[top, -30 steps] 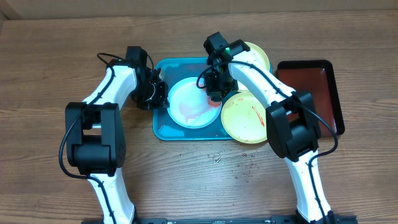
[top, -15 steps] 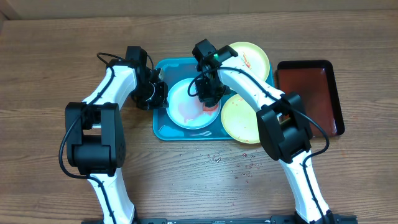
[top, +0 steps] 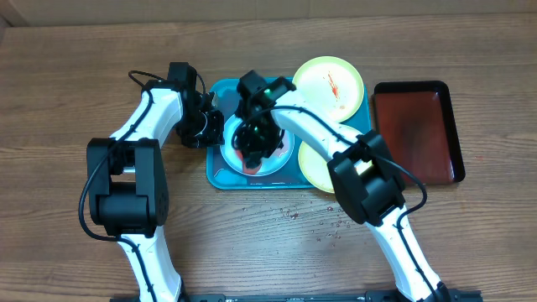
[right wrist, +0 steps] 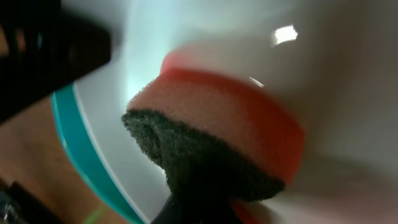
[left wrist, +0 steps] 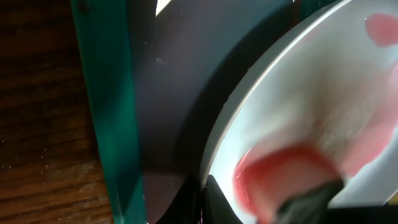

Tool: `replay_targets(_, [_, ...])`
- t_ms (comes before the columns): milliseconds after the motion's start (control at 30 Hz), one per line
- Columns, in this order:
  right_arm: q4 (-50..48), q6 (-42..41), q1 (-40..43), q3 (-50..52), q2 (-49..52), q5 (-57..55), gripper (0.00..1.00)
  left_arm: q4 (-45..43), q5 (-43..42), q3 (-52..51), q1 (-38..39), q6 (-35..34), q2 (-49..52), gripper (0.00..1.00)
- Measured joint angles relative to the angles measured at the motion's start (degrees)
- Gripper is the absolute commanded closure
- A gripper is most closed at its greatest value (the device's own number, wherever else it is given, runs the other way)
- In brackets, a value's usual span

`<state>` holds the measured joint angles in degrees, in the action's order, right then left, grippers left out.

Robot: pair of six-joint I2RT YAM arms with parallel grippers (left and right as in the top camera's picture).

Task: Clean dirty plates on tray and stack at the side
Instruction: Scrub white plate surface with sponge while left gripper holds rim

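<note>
The white plate [top: 284,158] with a light-blue rim lies in the turquoise tray [top: 216,174]. My left gripper [top: 210,130] is shut on its left rim, and the left wrist view shows the jaws pinching that white plate rim [left wrist: 217,149]. My right gripper [top: 254,144] is shut on a red sponge [right wrist: 230,118] with a dark scouring side, pressed onto the left half of the white plate [right wrist: 336,56]. One yellow plate [top: 329,81] with red streaks lies at the tray's back right. A second yellow plate [top: 317,170] lies at the front right, partly under my right arm.
A dark-red tray [top: 417,130] with a black rim sits on the wooden table to the right. Small specks [top: 329,223] are scattered on the table in front of the turquoise tray. The teal tray rim [left wrist: 106,112] runs close beside my left gripper.
My right gripper has slid the sponge leftward across the white plate, uncovering the back yellow plate. My left gripper has held still on the rim.
</note>
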<state>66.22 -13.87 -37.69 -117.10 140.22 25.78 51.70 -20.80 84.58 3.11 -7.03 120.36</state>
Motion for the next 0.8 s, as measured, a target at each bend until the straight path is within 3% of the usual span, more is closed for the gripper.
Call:
replay_targets(367, [7.17, 2.58, 0.57, -0.35, 0.11, -3.58, 0.96, 0.22, -0.02, 0.0, 0.17, 0.17, 0.0, 0.96])
replay_targets(800, [6.23, 1.77, 8.15, -1.84, 0.02, -12.61, 0.96, 0.02, -0.04, 0.0, 0.42, 0.15, 0.0, 0.96])
